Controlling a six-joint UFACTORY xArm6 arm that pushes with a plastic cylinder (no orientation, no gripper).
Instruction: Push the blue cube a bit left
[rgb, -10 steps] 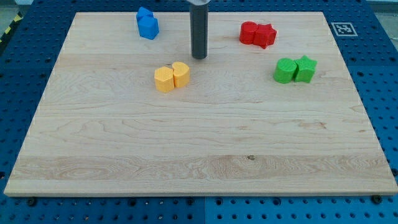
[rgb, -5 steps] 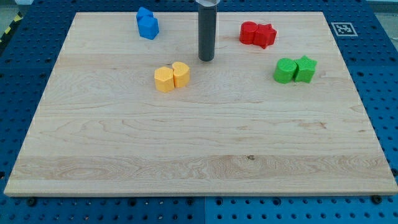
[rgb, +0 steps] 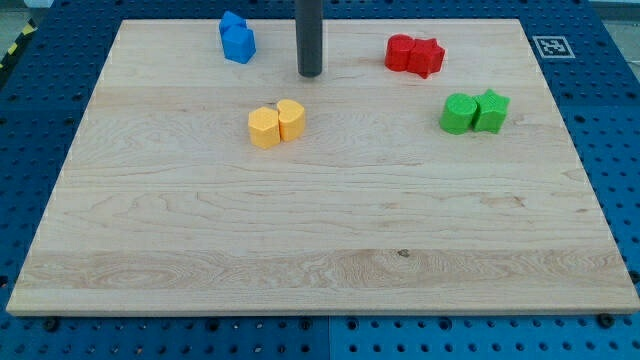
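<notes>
Two blue blocks touch at the view's top left: a blue cube in front and a second blue block behind it, its shape unclear. My tip rests on the wooden board to the right of the blue cube, about a rod's width or two away, not touching it. The rod runs up out of the view's top.
Two yellow blocks touch just below and left of my tip. Two red blocks sit at the top right. Two green blocks sit below them. A marker tag lies off the board's top right corner.
My tip drifted right and slightly down, then moved up and left toward the blue cube. No block has moved.
</notes>
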